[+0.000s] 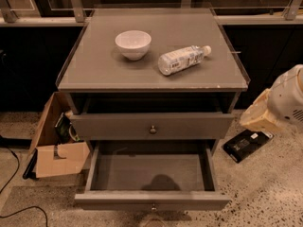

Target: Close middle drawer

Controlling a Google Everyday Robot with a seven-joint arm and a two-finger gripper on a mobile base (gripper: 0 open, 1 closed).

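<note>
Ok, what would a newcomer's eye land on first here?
The middle drawer stands pulled far out at the bottom of the view, below the taller-fronted drawer. On the cabinet top sit a white bowl and a plastic bottle lying on its side. The gripper hangs at the right edge, beside the cabinet and apart from both drawers.

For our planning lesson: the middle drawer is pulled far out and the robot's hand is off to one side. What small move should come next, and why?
Probably bring the hand down and across to the front of the middle drawer. That drawer stands pulled well out, while the hand hangs beside the cabinet at the picture's right, touching nothing; it must face the front panel to push.
</note>
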